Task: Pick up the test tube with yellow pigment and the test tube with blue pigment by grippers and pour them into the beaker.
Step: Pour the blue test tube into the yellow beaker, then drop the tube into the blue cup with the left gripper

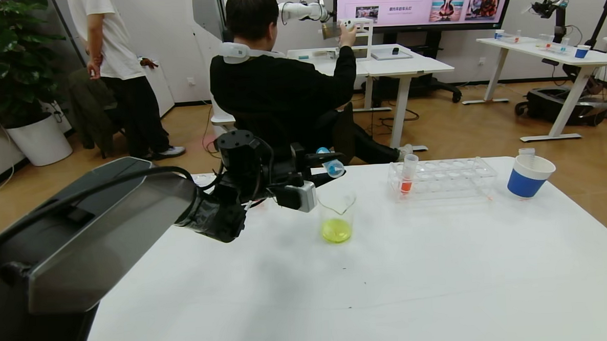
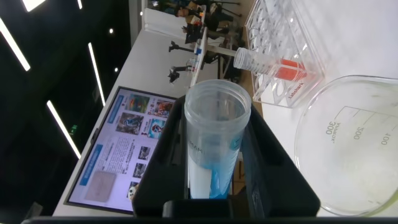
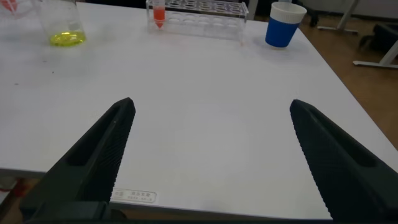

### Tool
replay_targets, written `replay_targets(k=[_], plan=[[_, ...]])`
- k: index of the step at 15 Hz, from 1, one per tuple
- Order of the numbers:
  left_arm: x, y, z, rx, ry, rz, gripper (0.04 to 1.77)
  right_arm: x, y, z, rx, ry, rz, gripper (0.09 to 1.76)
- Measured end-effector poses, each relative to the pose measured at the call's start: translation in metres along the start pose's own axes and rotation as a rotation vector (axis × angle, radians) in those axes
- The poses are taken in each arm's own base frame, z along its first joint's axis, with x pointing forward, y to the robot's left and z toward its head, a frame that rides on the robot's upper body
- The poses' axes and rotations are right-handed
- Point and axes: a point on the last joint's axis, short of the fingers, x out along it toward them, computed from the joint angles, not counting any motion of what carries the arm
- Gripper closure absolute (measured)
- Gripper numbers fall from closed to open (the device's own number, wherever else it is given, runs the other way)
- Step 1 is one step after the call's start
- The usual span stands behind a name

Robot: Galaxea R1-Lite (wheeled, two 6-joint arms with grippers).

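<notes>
My left gripper (image 1: 332, 165) is shut on the test tube with blue pigment (image 1: 331, 164), holding it tilted just above and behind the beaker (image 1: 337, 220). In the left wrist view the tube (image 2: 212, 162) sits between the black fingers (image 2: 166, 149) with its open mouth pointing away. Cyan-blue liquid lies at its inner end, and the beaker's rim (image 2: 354, 149) is close beside it. The beaker holds yellow-green liquid (image 3: 62, 38). The test tube with yellow pigment is out of view. My right gripper (image 3: 211, 115) hangs open over the table's near edge, holding nothing.
A clear tube rack (image 1: 442, 180) stands behind and to the right of the beaker, with an orange-red tube (image 1: 407, 179) at its left end. A blue-and-white paper cup (image 1: 528, 176) with an empty tube in it stands at the far right. People and other tables are beyond.
</notes>
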Motion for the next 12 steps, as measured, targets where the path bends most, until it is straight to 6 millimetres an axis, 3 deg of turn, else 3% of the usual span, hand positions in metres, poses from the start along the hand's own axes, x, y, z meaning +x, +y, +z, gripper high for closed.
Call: replay_targets(k=[12], plan=[[0.001, -0.014, -0.014, 0.186, 0.024, -0.012, 1.29, 0.000, 0.000, 0.000, 0.000, 0.000, 0.000, 0.11]])
